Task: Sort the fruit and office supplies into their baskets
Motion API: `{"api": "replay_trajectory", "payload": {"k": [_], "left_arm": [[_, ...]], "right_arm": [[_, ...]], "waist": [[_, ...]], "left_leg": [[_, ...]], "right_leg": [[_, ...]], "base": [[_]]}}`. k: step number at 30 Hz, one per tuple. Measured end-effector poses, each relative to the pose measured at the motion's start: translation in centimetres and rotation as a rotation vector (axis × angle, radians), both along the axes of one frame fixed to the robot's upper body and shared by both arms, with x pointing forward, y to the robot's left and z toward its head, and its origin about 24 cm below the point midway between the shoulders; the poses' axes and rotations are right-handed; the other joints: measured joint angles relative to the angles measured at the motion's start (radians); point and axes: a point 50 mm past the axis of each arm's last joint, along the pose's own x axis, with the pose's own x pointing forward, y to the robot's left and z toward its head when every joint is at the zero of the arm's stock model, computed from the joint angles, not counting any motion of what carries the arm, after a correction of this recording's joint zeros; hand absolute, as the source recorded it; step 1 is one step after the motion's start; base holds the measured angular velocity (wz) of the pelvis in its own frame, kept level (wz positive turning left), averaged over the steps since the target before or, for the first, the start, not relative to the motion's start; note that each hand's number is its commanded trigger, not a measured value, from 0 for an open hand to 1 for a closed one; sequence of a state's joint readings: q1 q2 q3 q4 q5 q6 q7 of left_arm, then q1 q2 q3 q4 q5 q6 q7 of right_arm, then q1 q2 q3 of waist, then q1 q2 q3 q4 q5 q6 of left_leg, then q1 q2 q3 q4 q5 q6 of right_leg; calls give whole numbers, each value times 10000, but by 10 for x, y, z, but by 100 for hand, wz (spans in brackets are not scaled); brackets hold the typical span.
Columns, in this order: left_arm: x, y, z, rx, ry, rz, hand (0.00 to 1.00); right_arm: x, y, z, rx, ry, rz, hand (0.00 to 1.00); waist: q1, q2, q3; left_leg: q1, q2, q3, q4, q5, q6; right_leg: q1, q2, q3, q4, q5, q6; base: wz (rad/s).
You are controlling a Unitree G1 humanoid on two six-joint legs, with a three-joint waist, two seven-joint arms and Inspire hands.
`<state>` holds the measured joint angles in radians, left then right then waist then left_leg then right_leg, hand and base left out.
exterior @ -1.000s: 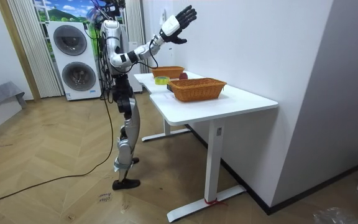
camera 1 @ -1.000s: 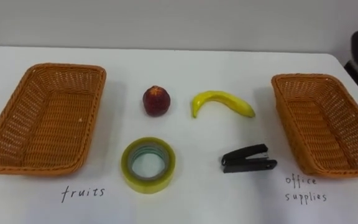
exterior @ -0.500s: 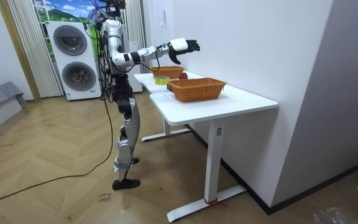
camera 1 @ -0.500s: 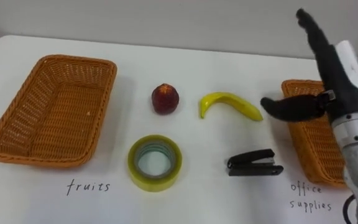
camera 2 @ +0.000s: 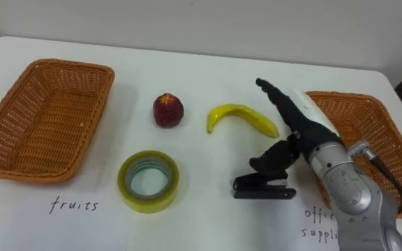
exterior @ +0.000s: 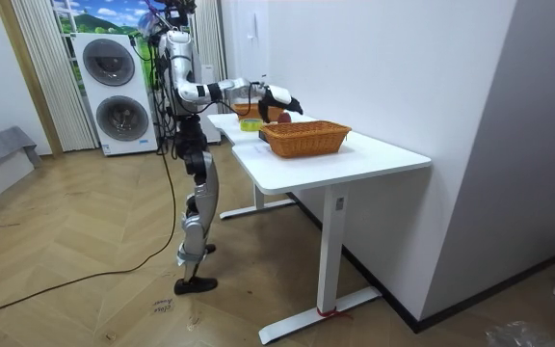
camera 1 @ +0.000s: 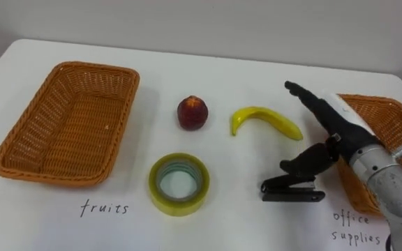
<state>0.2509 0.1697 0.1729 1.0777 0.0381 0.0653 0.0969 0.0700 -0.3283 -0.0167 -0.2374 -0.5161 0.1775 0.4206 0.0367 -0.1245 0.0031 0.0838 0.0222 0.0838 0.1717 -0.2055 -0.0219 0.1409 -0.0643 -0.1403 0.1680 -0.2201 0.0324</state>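
Robot: standing at the table (camera 1: 208, 77) edge in the room view, w/ right arm reaching out over the top; washing machines (exterior: 114, 92) sitting behind it.
Right hand (camera 1: 337, 129): hovering low over the table, btwn the banana and the right basket, just above the stapler. Fingers are stretching straight fwd, thumb is pointing down at the stapler's top. It is grasping nothing; can't tell if the thumb is touching.
Stapler (camera 1: 288, 195): lying flat on the table, front right, just left of the right basket, partly under the thumb.
Banana (camera 1: 267, 117): lying on the table behind the stapler, near the fingertips but apart from them.
Red fruit (camera 1: 192, 112): sitting mid-table, left of the banana, not touching it.
Tape roll (camera 1: 179, 207): lying flat in front of the red fruit, hole facing up.
Left basket (camera 1: 33, 118): sitting at the table's left w/ nothing in it; handwritten words are showing on the table in front.
Right basket (camera 1: 386, 111): sitting at the table's right, partly behind the hand & forearm; nothing is showing in the visible part.
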Motion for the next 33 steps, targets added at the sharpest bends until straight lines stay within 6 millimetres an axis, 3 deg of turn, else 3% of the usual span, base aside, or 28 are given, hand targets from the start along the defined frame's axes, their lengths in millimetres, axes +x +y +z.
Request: {"api": "replay_trajectory", "payload": {"k": [5, 16, 33], "left_arm": [[3, 1, 0, 26, -83, -16, 0], [10, 2, 1, 34, -234, -41, 0], [15, 3, 1, -191, -364, -142, 0]], "right_arm": [[-1, 1, -4, -164, 579, 194, 0], [-6, 3, -12, -559, 1992, 864, 0], [-10, 2, -17, -794, 3124, 1245, 0]], "waist": [[30, -123, 7], [261, -147, 15], [333, -226, -5]], "left_leg": [[-6, 1, -28, 10, 0, 0], [-29, 1, -23, 45, 0, 0], [-254, 2, 24, 112, 0, 0]], "right_leg": [[-13, 2, -8, -4, 0, 0], [-46, 1, -18, -2, 1, -1], [-257, 0, -8, 12, 4, -6]], "base": [[0], [0], [0]]}}
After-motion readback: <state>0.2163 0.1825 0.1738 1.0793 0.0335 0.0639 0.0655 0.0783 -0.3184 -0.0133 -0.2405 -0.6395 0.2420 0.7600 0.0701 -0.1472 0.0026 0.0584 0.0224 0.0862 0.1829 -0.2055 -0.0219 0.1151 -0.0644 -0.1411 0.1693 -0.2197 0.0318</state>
